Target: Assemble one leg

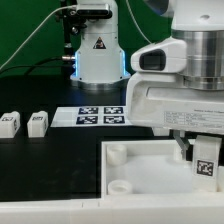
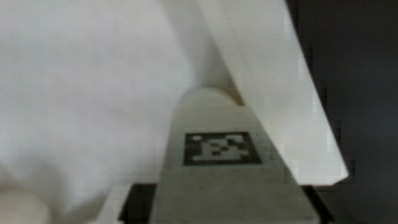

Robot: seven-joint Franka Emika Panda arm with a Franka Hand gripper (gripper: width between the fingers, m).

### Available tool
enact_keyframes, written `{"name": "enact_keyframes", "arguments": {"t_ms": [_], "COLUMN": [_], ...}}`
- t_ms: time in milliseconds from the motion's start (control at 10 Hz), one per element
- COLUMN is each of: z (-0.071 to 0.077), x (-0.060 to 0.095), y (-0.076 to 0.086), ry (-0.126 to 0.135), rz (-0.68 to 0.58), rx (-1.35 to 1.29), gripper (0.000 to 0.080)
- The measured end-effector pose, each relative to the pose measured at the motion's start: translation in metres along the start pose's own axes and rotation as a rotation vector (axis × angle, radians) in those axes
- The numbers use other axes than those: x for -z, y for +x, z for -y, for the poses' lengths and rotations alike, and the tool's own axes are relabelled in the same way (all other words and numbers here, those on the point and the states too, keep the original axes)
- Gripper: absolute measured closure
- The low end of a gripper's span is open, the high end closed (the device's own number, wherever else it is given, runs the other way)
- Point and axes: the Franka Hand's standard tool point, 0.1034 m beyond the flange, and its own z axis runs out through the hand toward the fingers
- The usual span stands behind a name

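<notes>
your gripper (image 1: 203, 152) holds its fingers closed on the leg (image 1: 205, 165), tag outward, standing in the white panel's near-right corner socket. keep the leg upright; seat it squarely into that corner socket.

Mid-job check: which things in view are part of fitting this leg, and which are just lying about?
In the job:
- the tool, shut on the leg
- the leg, tag facing out, standing in a corner socket of the white panel
- the white panel with round corner sockets

Lying about:
- two spare legs at the exterior view's left
- the marker board
</notes>
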Motion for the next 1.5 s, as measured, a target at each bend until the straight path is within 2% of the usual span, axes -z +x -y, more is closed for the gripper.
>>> {"name": "enact_keyframes", "arguments": {"t_ms": [200, 300, 500, 700, 900, 1000, 1100, 1200, 1300, 1500], "z": [-0.0011, -0.0021, -0.0011, 0.0000, -0.0002, -0.0002, -0.0002, -0.0002, 0.0003, 0.0065], "x": [-0.0005, -0.0006, -0.0012, -0.0011, -0.0012, -0.0017, -0.0019, -0.0020, -0.0021, -0.0017], "y": [0.0004, -0.0001, -0.0016, -0.0020, -0.0020, -0.0023, -0.0024, -0.0025, -0.0029, -0.0087], "ry": [0.007, 0.024, 0.044, 0.053, 0.052, 0.051, 0.051, 0.052, 0.053, 0.050], "rz": [-0.003, 0.007, 0.034, 0.059, 0.059, 0.059, 0.059, 0.058, 0.057, 0.039], "rx": [-0.336, -0.569, -0.797, -1.053, -1.066, -1.063, -1.062, -1.033, -0.969, -0.658], "gripper": [0.0509, 0.0509, 0.0508, 0.0508, 0.0508, 0.0438, 0.0438, 0.0236, 0.0169, 0.0153]}}
